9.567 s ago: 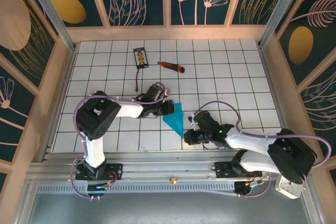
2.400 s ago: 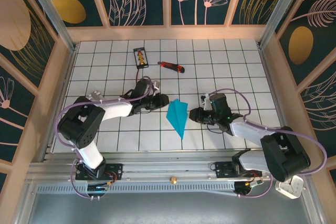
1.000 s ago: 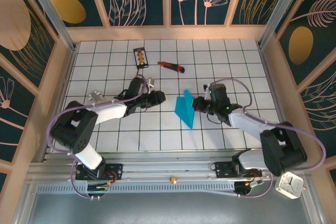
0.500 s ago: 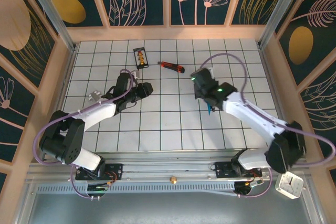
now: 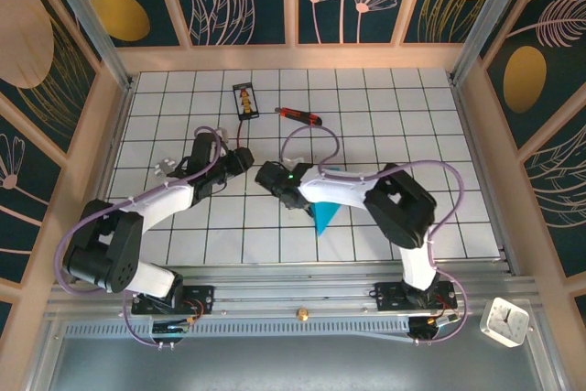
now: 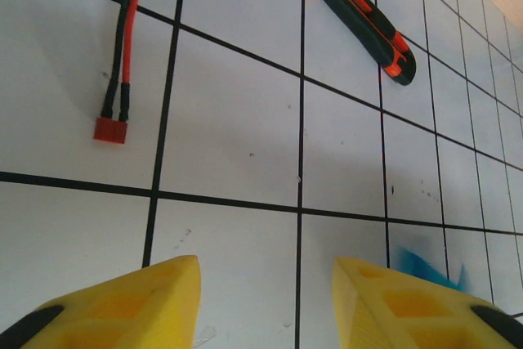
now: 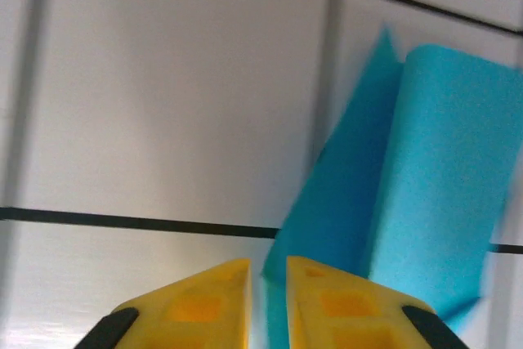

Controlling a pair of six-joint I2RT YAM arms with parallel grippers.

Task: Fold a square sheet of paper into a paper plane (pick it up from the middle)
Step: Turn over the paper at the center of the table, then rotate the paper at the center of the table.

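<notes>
Paper plane (image 5: 322, 217): thin, smooth cyan-blue sheet folded to a slim wedge, tip toward near edge, one flap curved.
Loc.: mid-surface (image 5: 412, 135), partly under right arm.
Right gripper (image 7: 267, 284): yellow fingers (image 7: 343, 300) nearly together, narrow gap at paper edge; cannot tell if gripping.
Left gripper (image 6: 265, 300): part open, nothing between.
Surface: white tiles, black grid lines.
Red/black knife (image 5: 299, 116): far of centre.
Walls: wood frame, teal panels w/ gold & pink plant print.
</notes>
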